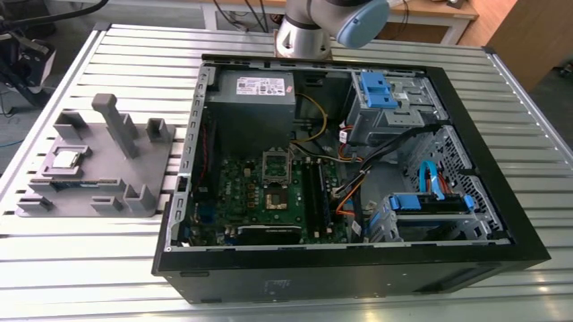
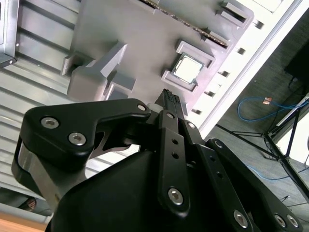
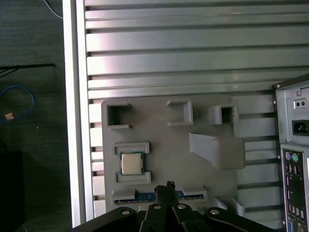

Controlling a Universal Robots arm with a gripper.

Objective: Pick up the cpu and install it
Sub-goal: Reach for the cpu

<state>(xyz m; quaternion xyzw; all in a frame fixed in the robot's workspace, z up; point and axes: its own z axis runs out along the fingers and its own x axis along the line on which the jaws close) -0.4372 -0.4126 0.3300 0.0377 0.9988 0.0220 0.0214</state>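
Silver-grey cpu [image 3: 131,163], plain grey tray [image 3: 169,154], green motherboard [image 1: 246,194], black case [image 1: 358,268] with blue drive clips [image 1: 376,90], ribbed silver table [image 1: 90,268], matte black gripper [image 2: 170,99].

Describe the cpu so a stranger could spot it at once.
Beside the open computer case, on the exterior view's left, a grey tray of raised blocks lies on the slatted table. The cpu sits in a framed recess near the tray's edge away from the case: the only small, flat, shiny silver square among dull grey blocks.
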